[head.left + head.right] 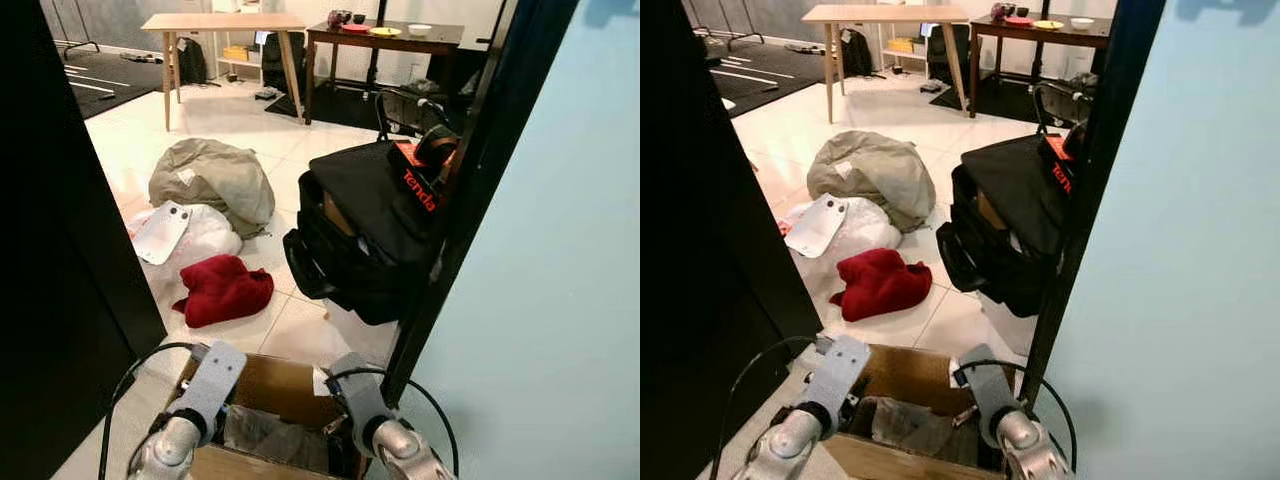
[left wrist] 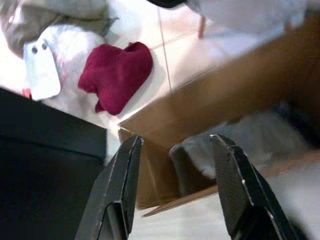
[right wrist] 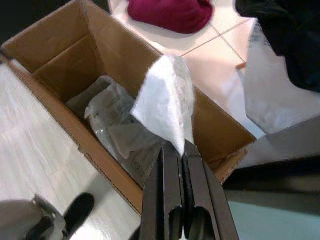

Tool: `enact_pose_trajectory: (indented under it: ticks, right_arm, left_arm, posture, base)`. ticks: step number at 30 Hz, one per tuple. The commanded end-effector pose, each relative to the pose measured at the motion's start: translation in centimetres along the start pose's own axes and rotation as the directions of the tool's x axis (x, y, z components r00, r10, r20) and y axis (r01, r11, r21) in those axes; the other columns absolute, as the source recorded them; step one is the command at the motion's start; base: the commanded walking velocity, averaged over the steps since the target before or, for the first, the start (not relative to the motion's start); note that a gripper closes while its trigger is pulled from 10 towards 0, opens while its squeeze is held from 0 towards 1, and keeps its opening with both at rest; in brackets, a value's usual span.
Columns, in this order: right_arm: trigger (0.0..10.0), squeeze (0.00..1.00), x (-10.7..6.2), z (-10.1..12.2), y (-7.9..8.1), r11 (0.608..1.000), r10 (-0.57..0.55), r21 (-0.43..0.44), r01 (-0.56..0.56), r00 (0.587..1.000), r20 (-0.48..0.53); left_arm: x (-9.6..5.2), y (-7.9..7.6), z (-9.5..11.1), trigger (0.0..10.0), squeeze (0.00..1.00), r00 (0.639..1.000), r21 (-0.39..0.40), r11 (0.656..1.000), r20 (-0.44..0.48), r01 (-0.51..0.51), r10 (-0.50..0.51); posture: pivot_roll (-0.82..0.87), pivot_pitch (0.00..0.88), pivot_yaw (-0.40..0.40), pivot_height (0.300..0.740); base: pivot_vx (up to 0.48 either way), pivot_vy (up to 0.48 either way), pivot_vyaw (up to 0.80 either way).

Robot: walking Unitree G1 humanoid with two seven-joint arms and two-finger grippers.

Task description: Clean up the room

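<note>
Head views: a cardboard box (image 1: 275,385) stands on the floor directly before the robot, already holding crumpled plastic packaging (image 1: 902,421); beyond it, on the tiled floor (image 1: 225,125), lie a red cloth (image 1: 222,288), a white plastic bag (image 1: 200,235) with a white flat piece (image 1: 160,232) on top, a grey-green sack (image 1: 212,180) and an open black bag (image 1: 365,230), so most of the clutter remains uncollected. Two tables, a light wooden table (image 1: 222,22) and a dark table (image 1: 385,38), stand at the far wall. Left wrist view: the left tool (image 2: 177,150) hovers at the box rim, fingers spread wide and empty, the red cloth lying just beyond the box. Right wrist view: the right tool (image 3: 174,150) is pinched tight on a white scrap (image 3: 165,102) held above the box interior, apparently ready for release. Judged overall, the clean-up is at an early stage.
</note>
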State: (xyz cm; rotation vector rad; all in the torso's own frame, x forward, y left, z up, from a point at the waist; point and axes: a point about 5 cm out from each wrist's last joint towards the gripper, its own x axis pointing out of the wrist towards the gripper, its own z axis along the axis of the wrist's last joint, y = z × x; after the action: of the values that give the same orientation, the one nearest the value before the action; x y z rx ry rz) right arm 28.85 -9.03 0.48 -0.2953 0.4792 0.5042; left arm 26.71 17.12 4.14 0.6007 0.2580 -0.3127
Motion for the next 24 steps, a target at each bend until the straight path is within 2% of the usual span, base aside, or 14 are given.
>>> enact_pose_trajectory:
  ticks: [1,3,5,7,9,10,12,18,21,24]
  right_arm:
    - [10.0,0.0,0.2,-0.2,0.0,0.999,0.022,-0.03,-0.023,0.999,-0.036]
    - [10.0,0.0,0.6,0.5,-0.1,0.997,0.043,-0.058,-0.045,0.998,-0.039]
    - [10.0,0.0,0.7,0.7,-0.1,0.996,0.058,-0.068,-0.061,0.997,-0.04]
    - [10.0,0.0,0.9,1.4,0.1,0.991,0.1,-0.087,-0.103,0.994,-0.037]
    - [10.0,0.0,1.0,1.5,0.3,0.987,0.121,-0.106,-0.125,0.992,-0.041]
    - [10.0,0.0,1.0,1.7,0.4,0.984,0.131,-0.113,-0.135,0.991,-0.039]
    - [10.0,0.0,1.1,1.9,0.6,0.982,0.141,-0.125,-0.144,0.989,-0.036]
    - [10.0,0.0,1.3,2.1,0.8,0.978,0.145,-0.145,-0.148,0.989,-0.032]
    - [10.0,0.0,1.6,3.0,0.7,0.979,0.135,-0.153,-0.135,0.991,-0.01]
    - [10.0,0.0,1.8,3.6,0.6,0.981,0.128,-0.147,-0.126,0.992,0.003]
  left_arm:
    - [-0.4,-0.3,-0.5,10.0,0.0,0.997,0.063,0.995,0.004,0.077,-0.078]
    - [-0.8,0.4,-0.2,10.0,0.0,0.995,0.067,0.994,0.041,0.091,-0.094]
    - [-1.1,0.7,-0.1,10.0,0.0,0.994,0.061,0.994,0.055,0.095,-0.098]
    - [-1.6,1.2,0.6,10.0,0.0,0.991,0.059,0.995,0.107,0.077,-0.083]
    - [-1.7,1.4,1.1,10.0,0.0,0.987,0.064,0.996,0.143,0.059,-0.068]
    - [-1.9,1.5,1.5,10.0,0.0,0.984,0.044,0.997,0.165,0.059,-0.065]
    - [-2.1,1.7,2.0,10.0,0.0,0.978,0.012,0.998,0.2,0.063,-0.064]
    - [-2.2,2.1,2.5,10.0,0.0,0.97,0.014,0.998,0.234,0.062,-0.064]
    - [-2.4,2.4,3.3,10.0,0.0,0.958,0.04,0.996,0.271,0.084,-0.091]
    - [-2.9,2.0,3.7,10.0,0.0,0.939,0.039,0.986,0.302,0.161,-0.166]
  posture:
    - [0.05,0.185,-0.06,0.721]
    - [0.05,0.243,-0.073,0.721]
    - [0.05,0.252,-0.075,0.721]
    - [0.05,0.311,-0.094,0.721]
    - [0.05,0.327,-0.097,0.721]
    - [0.05,0.361,-0.102,0.721]
    - [0.04,0.38,-0.106,0.721]
    - [0.04,0.409,-0.112,0.721]
    - [0.04,0.445,-0.12,0.721]
    - [0.04,0.453,-0.114,0.721]
  base:
    - [0.0,0.0,0.0]
    - [0.0,0.0,0.0]
    - [0.0,0.0,0.0]
    - [0.0,0.0,0.0]
    - [0.0,0.0,0.0]
    - [0.0,0.0,0.0]
    - [0.0,0.0,0.0]
    - [0.0,0.0,0.0]
    - [0.0,0.0,0.0]
    - [0.0,0.0,0.0]
